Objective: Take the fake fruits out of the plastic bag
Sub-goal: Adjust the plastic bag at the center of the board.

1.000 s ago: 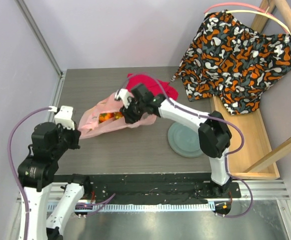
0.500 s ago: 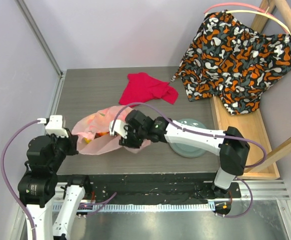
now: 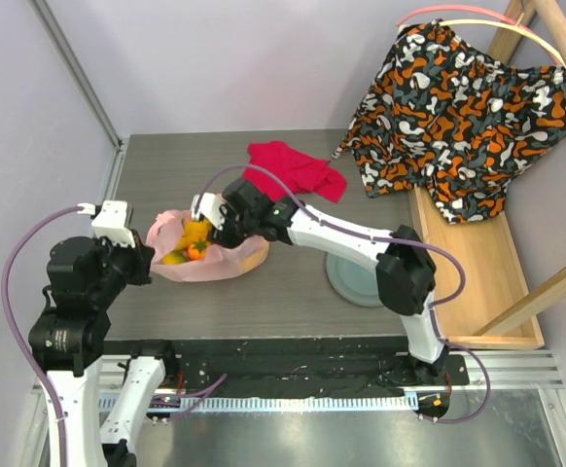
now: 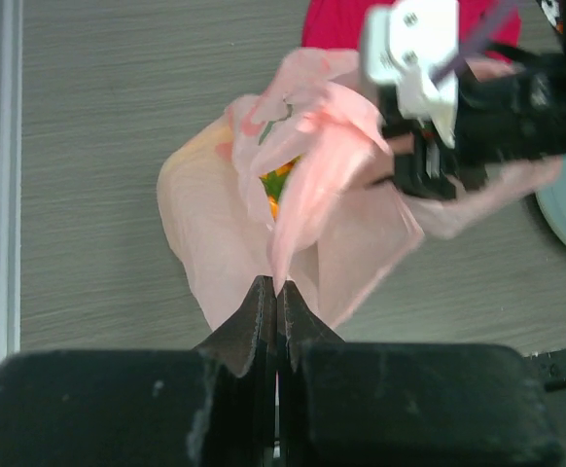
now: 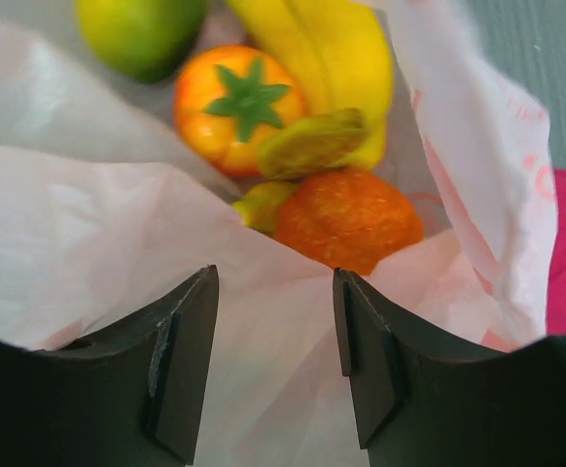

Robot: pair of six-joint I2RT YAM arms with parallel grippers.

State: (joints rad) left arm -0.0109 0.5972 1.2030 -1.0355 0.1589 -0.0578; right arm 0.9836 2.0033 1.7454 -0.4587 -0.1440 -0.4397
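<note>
Fake fruits [image 5: 346, 219] lie heaped inside the plastic bag [image 3: 227, 265]; it sits on the left part of the surface [image 3: 166, 165], nearer than the red cloth [image 3: 293, 170]; left pincer [image 4: 276, 292] is clenched on the bag's left edge; right pincer [image 5: 273, 282] is released, fingers spread at the bag's open mouth, pink film between them.

A fold of the pink bag [image 4: 227, 229] is pinched between the closed tips of the left gripper [image 4: 276, 290]. Orange and green fruits [image 4: 279, 185] are glimpsed inside; the far side is met by the right gripper [image 4: 411, 173].
</note>
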